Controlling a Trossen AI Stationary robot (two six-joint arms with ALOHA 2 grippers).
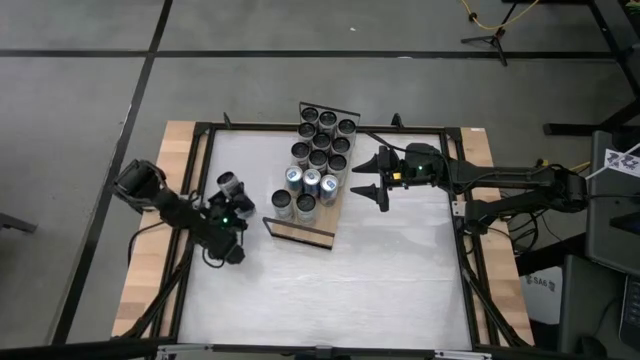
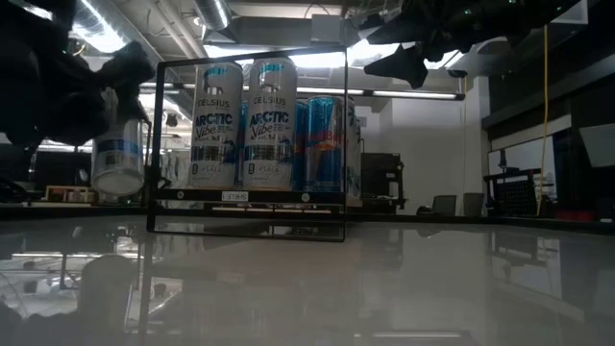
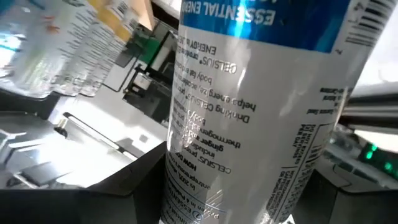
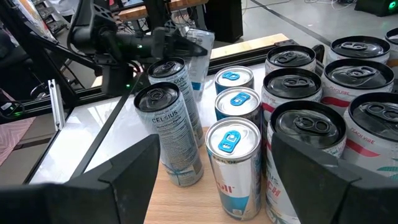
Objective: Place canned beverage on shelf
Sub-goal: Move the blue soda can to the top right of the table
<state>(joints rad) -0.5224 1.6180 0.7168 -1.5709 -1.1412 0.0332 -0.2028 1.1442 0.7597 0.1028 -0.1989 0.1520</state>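
The left hand (image 1: 228, 203) grips a white and blue can (image 1: 230, 183) in the air just left of the shelf (image 1: 300, 232), so the carrying step is in hand and next it must set the can upright into a free place beside the standing cans (image 1: 318, 158), while the right hand (image 1: 372, 177) waits open at the shelf's other side.

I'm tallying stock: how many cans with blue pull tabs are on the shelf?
3, side by side on the shelf between the white cans and the dark-topped cans: near can, middle can, far can. None looks hidden.
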